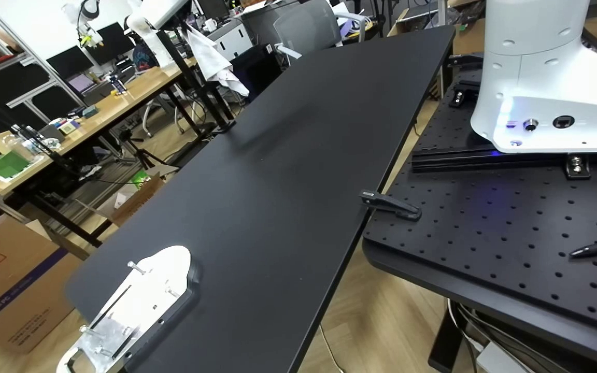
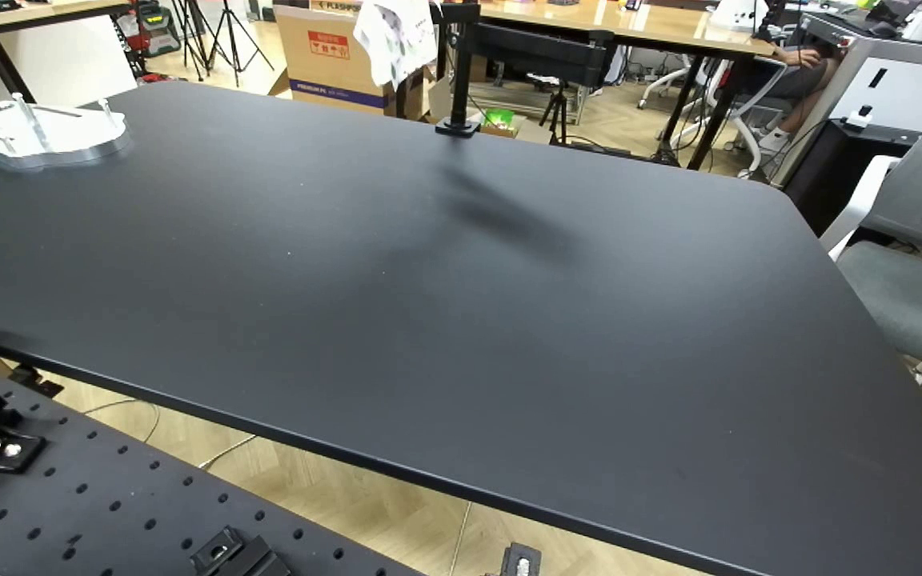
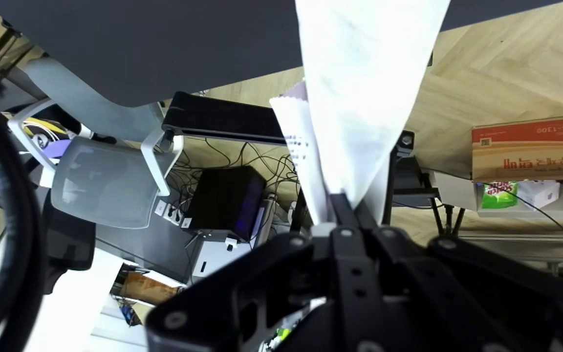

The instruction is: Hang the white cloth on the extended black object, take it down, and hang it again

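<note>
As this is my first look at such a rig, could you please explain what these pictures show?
The machine is a white robot arm, mounted on a perforated black board. Two pictures come from cameras outside it; the third comes from its wrist and appears upside down. On the black table lies a flat white-and-clear plastic object; a post with an extended black bar stands at the far edge. The two-fingered gripper is shut on the white cloth; whether the cloth touches the bar, I cannot tell.

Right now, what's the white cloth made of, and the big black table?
The cloth looks like thin, matte fabric, because it hangs in soft folds. The table has a smooth, satiny top with soft glare: maybe laminate or painted wood, I can't tell.
</note>
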Tool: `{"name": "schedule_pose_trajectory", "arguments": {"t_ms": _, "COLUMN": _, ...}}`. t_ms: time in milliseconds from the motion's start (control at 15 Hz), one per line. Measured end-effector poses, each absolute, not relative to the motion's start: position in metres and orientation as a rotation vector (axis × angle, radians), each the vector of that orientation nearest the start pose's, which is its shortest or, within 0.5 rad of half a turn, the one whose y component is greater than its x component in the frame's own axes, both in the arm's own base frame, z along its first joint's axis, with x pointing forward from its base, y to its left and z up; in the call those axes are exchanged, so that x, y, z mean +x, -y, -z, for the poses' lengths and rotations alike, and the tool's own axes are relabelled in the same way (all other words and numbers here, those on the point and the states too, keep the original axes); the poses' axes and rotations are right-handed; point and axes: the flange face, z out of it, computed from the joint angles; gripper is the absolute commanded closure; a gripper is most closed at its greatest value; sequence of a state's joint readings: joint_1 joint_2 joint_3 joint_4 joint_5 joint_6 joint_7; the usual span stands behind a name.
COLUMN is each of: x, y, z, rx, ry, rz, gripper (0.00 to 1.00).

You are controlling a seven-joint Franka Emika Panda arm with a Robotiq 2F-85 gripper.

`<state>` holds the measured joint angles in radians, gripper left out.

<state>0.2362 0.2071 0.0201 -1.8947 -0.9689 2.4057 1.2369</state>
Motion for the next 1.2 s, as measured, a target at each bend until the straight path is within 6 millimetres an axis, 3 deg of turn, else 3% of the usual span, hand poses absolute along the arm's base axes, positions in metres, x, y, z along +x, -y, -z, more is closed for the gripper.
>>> {"name": "schedule_pose_trajectory", "arguments": {"t_ms": 267, "x": 0.638, "y": -0.157, "z": -0.419, "rx": -3.23, "ry": -0.549, "rz": 1.216, "gripper": 1.0}}
{"name": "schedule_pose_trajectory", "arguments": {"t_ms": 867, "x": 0.671, "y": -0.17, "z": -0.373, "rx": -3.286, "ry": -0.465, "rz": 1.16, "gripper": 1.0}}
{"name": "schedule_pose_trajectory", "arguments": {"t_ms": 933, "x": 0.673, "y": -0.172, "z": -0.369, "rx": -3.291, "ry": -0.454, "rz": 1.154, "gripper": 0.74}}
{"name": "schedule_pose_trajectory", "arguments": {"t_ms": 1000, "x": 0.675, "y": -0.174, "z": -0.366, "rx": -3.296, "ry": -0.441, "rz": 1.147, "gripper": 0.73}}
{"name": "schedule_pose_trajectory", "arguments": {"t_ms": 1200, "x": 0.678, "y": -0.177, "z": -0.361, "rx": -3.306, "ry": -0.414, "rz": 1.133, "gripper": 0.54}}
